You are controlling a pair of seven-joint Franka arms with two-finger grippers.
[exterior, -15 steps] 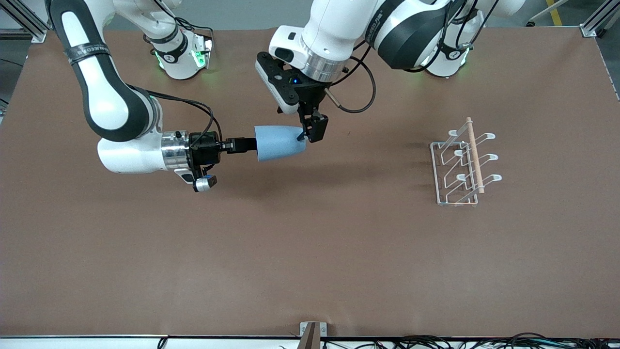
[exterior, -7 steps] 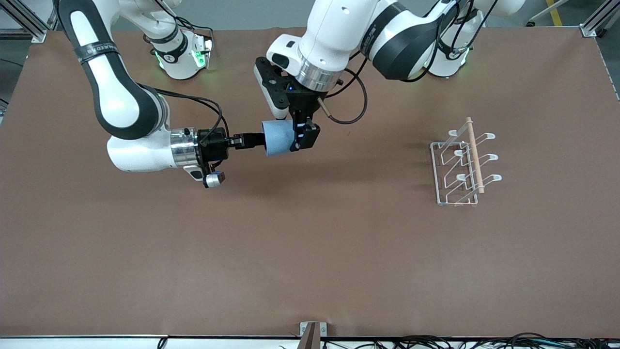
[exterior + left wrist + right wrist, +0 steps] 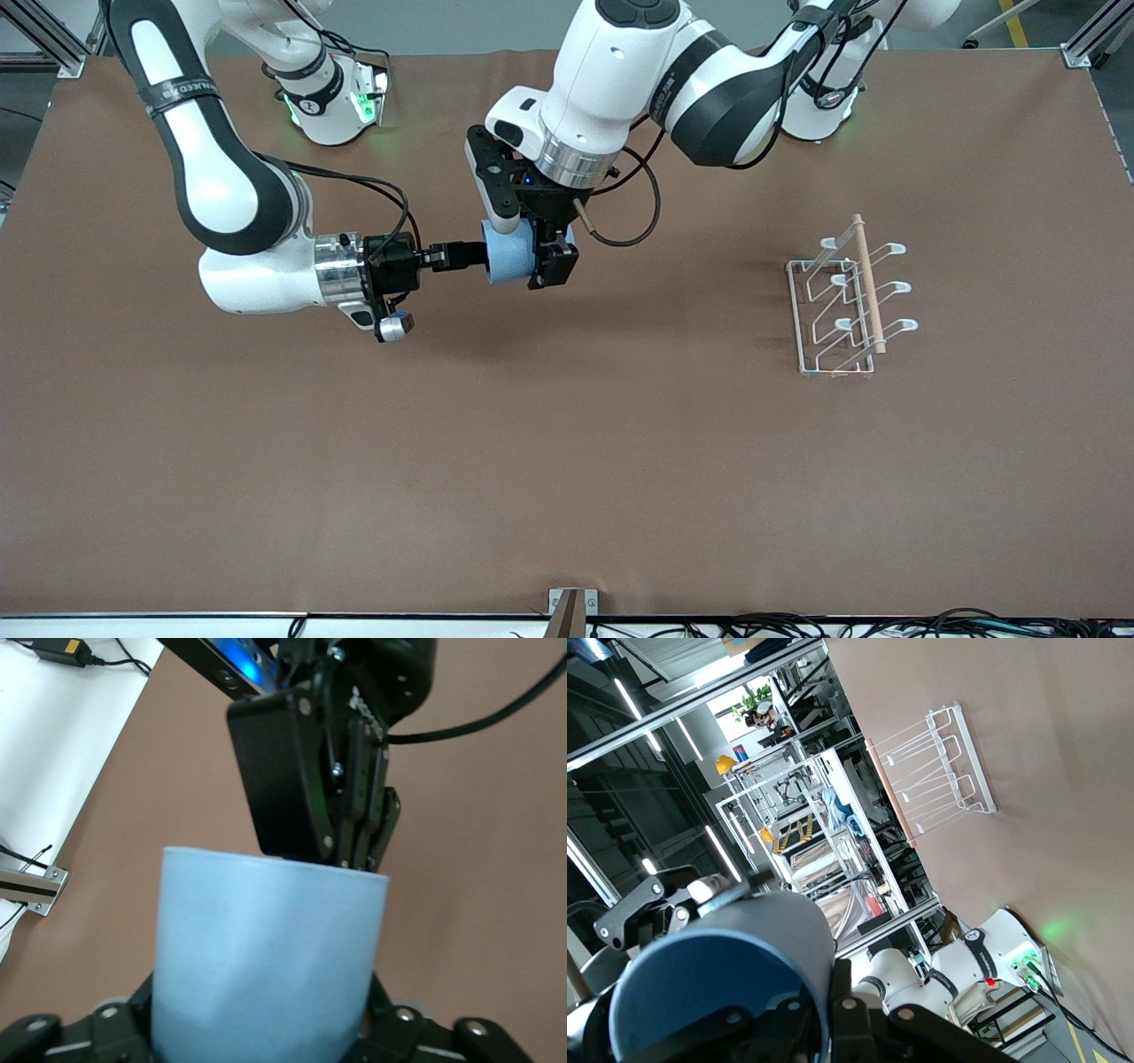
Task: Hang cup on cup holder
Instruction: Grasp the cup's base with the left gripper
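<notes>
Right gripper (image 3: 474,255) grips the cup (image 3: 508,253) rim in midair — left gripper (image 3: 542,259) straddles it, seemingly clamped.

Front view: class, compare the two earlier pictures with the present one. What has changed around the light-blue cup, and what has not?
The left end effector came down from the cup's base end and now straddles the light-blue cup, which shifted slightly toward the left arm's end of the table. The right end effector still grips the cup's rim, holding it sideways in the air. The white wire cup holder has not moved.
</notes>
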